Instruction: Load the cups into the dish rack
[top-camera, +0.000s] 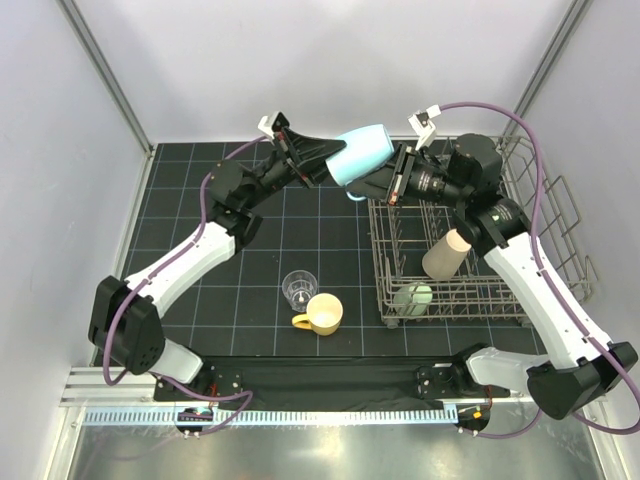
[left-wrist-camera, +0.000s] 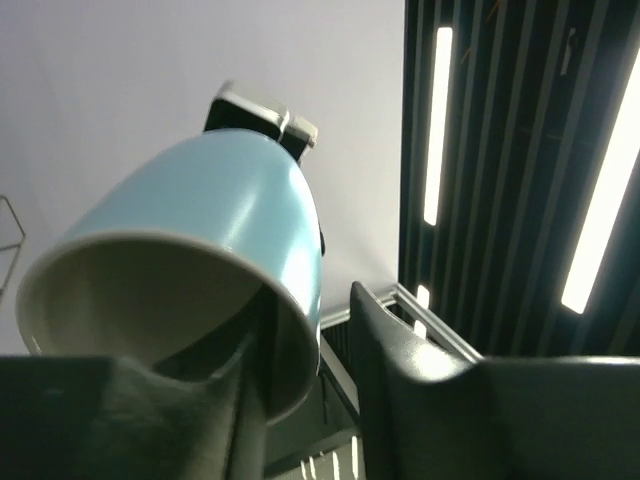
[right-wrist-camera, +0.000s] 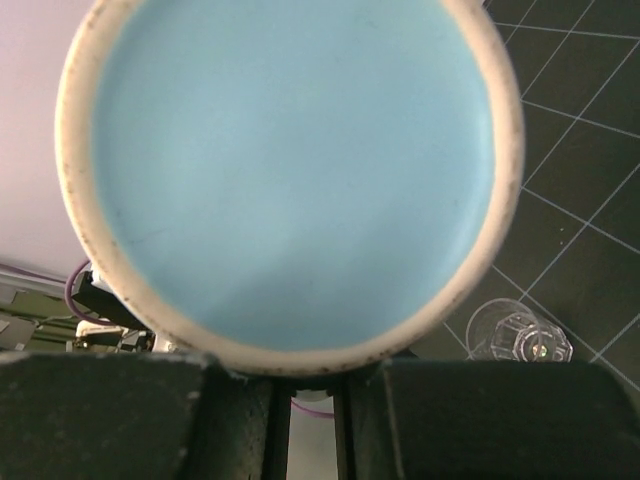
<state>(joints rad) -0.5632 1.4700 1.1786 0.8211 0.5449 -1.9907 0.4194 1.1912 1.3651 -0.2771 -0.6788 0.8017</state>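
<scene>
The light blue cup (top-camera: 362, 152) hangs on its side in the air between both grippers, just left of the dish rack (top-camera: 556, 200). My left gripper (top-camera: 325, 160) is open: one finger is inside the cup's mouth (left-wrist-camera: 200, 220) and the other stands off its outer wall, as the left wrist view (left-wrist-camera: 305, 330) shows. My right gripper (top-camera: 392, 183) is shut on the cup at its lower edge (right-wrist-camera: 310, 375), and the cup's base (right-wrist-camera: 290, 170) fills that view. A tan tumbler (top-camera: 447, 253) and a pale green cup (top-camera: 413, 298) lie in the rack.
A clear glass (top-camera: 298, 288) and a yellow mug (top-camera: 322, 314) with a handle stand on the black gridded mat in front of the arms; the glass also shows in the right wrist view (right-wrist-camera: 518, 332). White walls enclose the table on three sides.
</scene>
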